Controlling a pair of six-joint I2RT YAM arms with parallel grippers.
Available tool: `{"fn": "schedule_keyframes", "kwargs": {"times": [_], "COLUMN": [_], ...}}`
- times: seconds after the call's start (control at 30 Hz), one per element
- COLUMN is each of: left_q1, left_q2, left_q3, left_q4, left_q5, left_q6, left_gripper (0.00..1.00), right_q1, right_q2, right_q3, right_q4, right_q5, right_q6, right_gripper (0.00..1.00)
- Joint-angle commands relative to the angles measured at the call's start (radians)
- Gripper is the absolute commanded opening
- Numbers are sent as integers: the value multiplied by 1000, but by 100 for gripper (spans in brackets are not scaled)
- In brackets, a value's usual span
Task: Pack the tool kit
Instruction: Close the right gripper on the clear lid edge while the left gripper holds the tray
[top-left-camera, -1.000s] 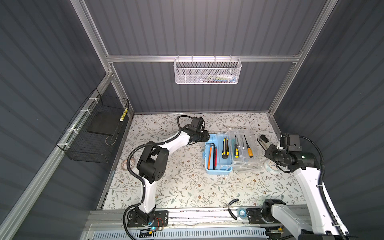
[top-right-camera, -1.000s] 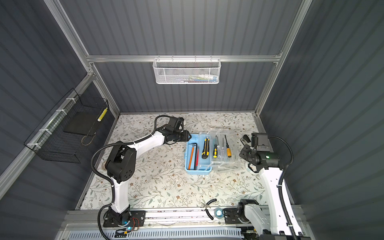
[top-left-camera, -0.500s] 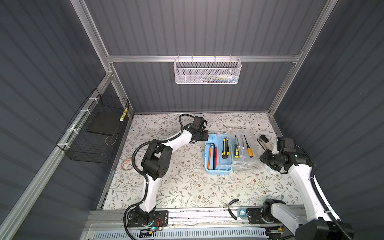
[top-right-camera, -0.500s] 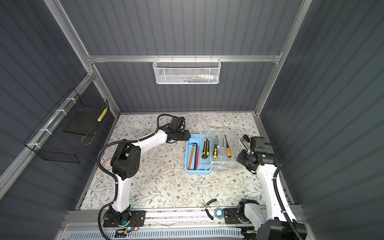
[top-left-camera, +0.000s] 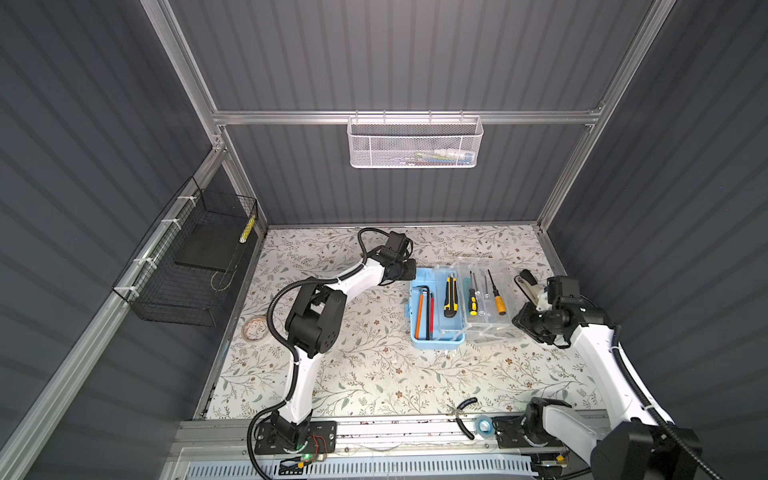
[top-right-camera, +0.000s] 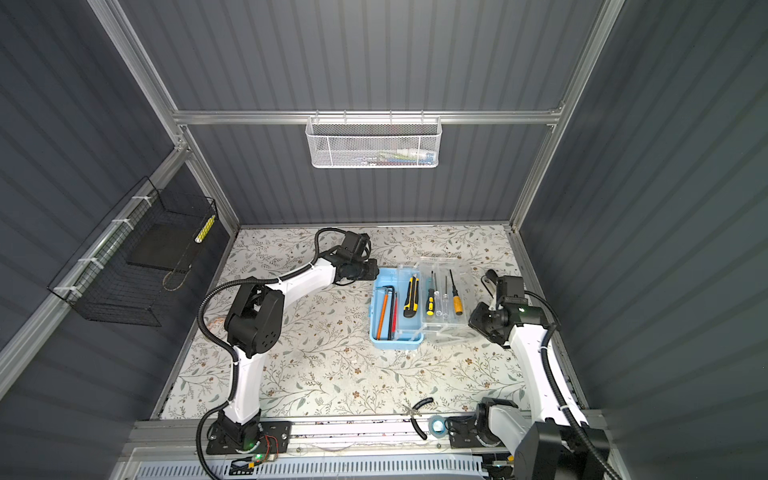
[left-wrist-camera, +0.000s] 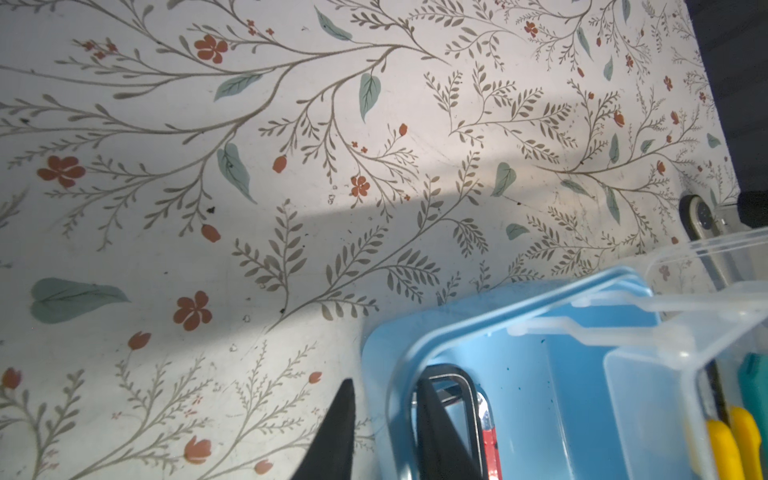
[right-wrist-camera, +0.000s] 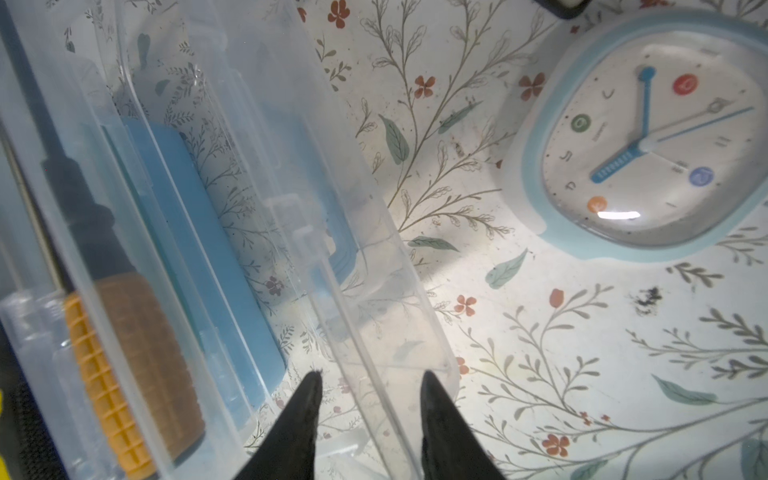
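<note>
1. Two grippers stand at opposite ends of the tool kit (top-left-camera: 436, 337), which lies open on the floral surface (top-left-camera: 365, 374). Its light-blue base (left-wrist-camera: 519, 374) is on one side, and its clear lid (top-left-camera: 494, 330) is folded out flat on the other.
2. Left gripper (top-left-camera: 413, 269) (left-wrist-camera: 386, 386): it sits at the far corner of the tool kit's base, on the side away from the lid. In the left wrist view its fingers (left-wrist-camera: 338, 428) straddle the blue wall. One is outside over the surface, and the other is inside the tool kit beside the bent black end of a hex key (left-wrist-camera: 467, 386). The gap is narrow, but I cannot tell whether the jaws press the wall.
3. Right gripper (right-wrist-camera: 371, 376) (top-left-camera: 521, 328): it is at the near outer corner of the tool kit's lid. In the right wrist view its fingers (right-wrist-camera: 299, 428) stand apart. The lid's thin clear wall runs between them and touches neither, so this gripper is released and holds nothing.
4. Inside the tool kit, orange, black and red hex keys (top-left-camera: 426, 307) lie lengthwise in the base. A yellow-and-black knife (top-left-camera: 449, 293) lies in the clear tray beside them. Toward the right gripper lie a yellow-and-black screwdriver (top-left-camera: 471, 301) and an orange-handled screwdriver (top-left-camera: 500, 305).
5. A light-blue-rimmed clock (right-wrist-camera: 648, 145) lies face up on the surface beyond the tool kit's lid, near it but apart.
</note>
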Motion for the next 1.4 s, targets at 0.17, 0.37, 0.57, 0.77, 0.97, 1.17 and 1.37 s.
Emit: {"fn": "schedule_keyframes", "kwargs": {"times": [0.17,0.37,0.57,0.77,0.97,1.17,1.37], "left_q1": [14,17,20,23,23,23,23], "left_q2": [24,28,24,13,15,1,-7], "left_q3": [-1,-14,-30,-57,-69,-86,-95], "left_q4": [12,26,36,63,86,105,114], "left_q5": [9,19,20,39,69,76,90], "left_q6": [-30,-43,-53,-68,-81,-91,-104], "left_gripper": [11,6,0,0,0,0,0], "right_q1": [-2,-1,1,1,7,91,293], "right_q2": [36,42,40,41,40,36,114], "right_q3": [-16,-15,-11,-3,29,136,301], "right_q4": [14,12,6,15,42,48,3], "right_q5": [-38,-40,-42,-32,-9,121,369], "right_q6": [-9,-10,-10,-6,-3,-20,-54], "right_gripper": [35,34,22,2,0,0,0]}}
